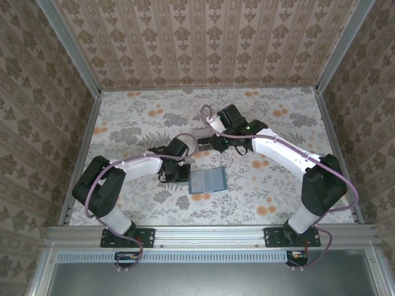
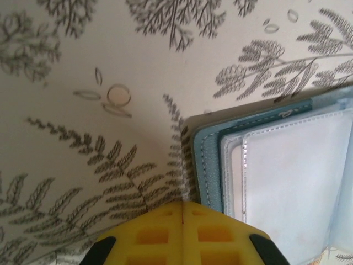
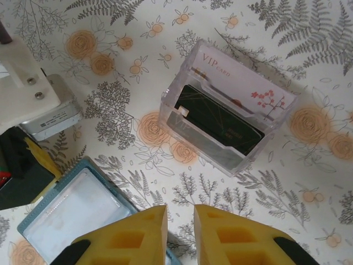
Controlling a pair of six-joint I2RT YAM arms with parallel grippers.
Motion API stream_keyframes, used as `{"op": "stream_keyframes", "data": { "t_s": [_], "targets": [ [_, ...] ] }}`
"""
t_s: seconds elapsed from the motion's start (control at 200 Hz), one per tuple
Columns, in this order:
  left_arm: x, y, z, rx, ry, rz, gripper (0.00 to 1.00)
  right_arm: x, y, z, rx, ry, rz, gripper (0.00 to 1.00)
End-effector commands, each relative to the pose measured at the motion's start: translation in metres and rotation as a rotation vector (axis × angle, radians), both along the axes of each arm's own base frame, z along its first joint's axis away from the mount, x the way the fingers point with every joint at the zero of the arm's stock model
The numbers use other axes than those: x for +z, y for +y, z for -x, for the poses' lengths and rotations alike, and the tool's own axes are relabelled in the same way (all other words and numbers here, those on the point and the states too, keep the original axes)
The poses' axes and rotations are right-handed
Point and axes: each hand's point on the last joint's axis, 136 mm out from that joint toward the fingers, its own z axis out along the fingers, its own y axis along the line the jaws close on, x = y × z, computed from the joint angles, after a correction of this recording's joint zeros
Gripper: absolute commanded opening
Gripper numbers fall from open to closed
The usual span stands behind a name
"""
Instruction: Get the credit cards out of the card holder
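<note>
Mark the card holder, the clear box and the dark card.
card holder (image 2: pixel 208 165): left wrist view, on its teal stitched edge.
clear box (image 3: pixel 198 142): right wrist view, on its front wall.
dark card (image 3: pixel 218 118): right wrist view, middle of its face.

The worktop (image 1: pixel 265 123) is covered in a pale cloth printed with grey ferns and orange blossoms. On it sits a clear plastic display stand (image 3: pixel 242 83) (lettered "VIP" on its back panel, beside a red sprig). Damask-patterned walls (image 1: pixel 203 43) close three sides, and a metal rail (image 1: pixel 210 234) runs along the near edge.

Clear box (image 3: pixel 229 118) near card holder (image 3: pixel 83 212)
</note>
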Motion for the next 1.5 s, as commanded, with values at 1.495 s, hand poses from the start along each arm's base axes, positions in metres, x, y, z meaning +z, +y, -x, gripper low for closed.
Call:
{"op": "stream_keyframes", "data": {
  "t_s": [1.495],
  "targets": [
    [-0.019,0.017,0.023,0.043,0.052,0.085,0.05,-0.123,0.101,0.106,-0.328,0.888,-0.26,0.25]
  ]
}}
